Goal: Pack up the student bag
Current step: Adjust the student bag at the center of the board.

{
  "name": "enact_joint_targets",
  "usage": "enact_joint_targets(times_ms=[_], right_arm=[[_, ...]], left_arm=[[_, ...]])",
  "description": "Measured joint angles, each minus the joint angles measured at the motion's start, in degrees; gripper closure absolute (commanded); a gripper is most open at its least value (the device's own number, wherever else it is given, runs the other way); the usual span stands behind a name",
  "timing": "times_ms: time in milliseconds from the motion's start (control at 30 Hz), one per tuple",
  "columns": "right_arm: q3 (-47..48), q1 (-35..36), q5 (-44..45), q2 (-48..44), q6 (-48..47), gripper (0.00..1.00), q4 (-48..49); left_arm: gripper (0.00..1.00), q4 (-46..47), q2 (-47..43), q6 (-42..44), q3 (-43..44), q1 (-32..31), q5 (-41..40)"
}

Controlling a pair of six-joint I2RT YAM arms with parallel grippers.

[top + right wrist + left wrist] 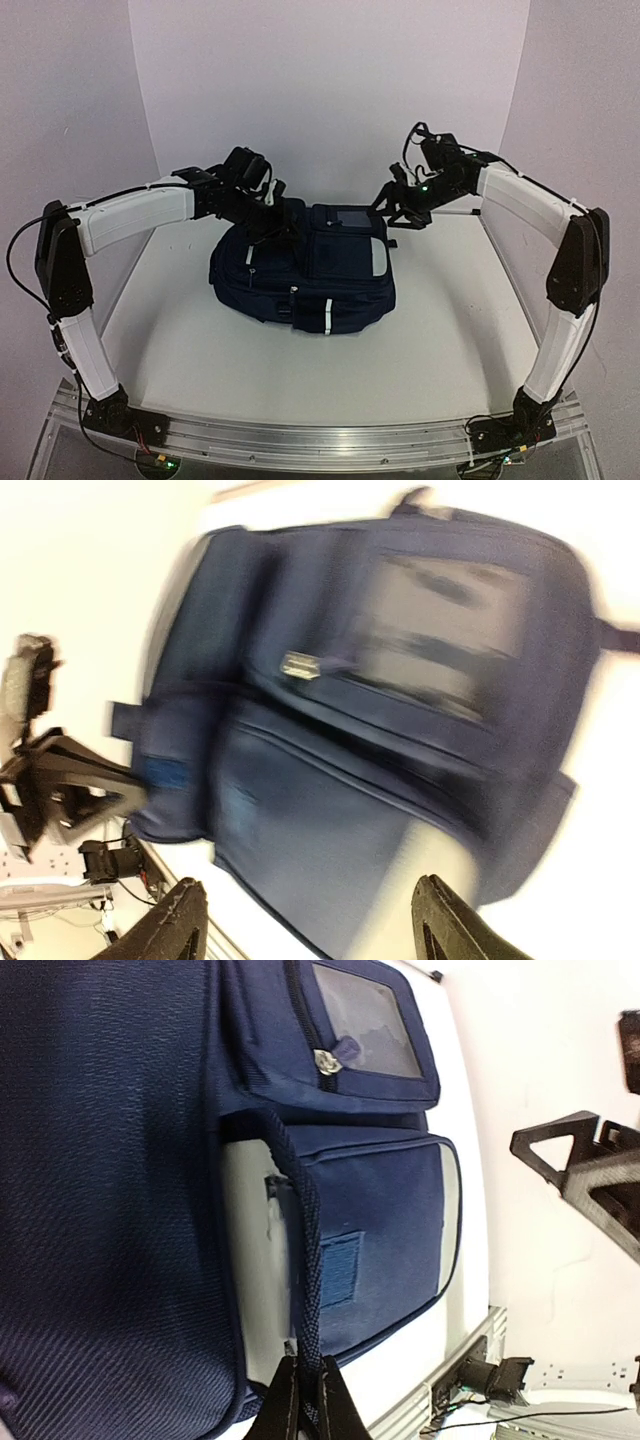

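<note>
Got the student bag (pixel 300 290) lying flat, pockets up, bottom end between left fingers (pixel 283 1415) (pinching its pocket trim) and right fingers (pixel 165 930) (spread apart), long axis running left to right.

One student bag (pixel 300 285), one table (pixel 450 340), two pincers: left pincer (pixel 306 1385), right pincer (pixel 310 900)

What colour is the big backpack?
The backpack is dark navy with thin white stripes, shown best in the top external view.
</note>
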Motion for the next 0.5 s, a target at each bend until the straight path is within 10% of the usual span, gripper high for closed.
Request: enact_joint_targets(times_ms=[500], right_arm=[[-11.4,-4.9,-8.5,-0.6,-7.7,0.35,-8.2]], left_arm=[[1.00,-1.9,6.4,5.2,7.2,-1.6,4.8]])
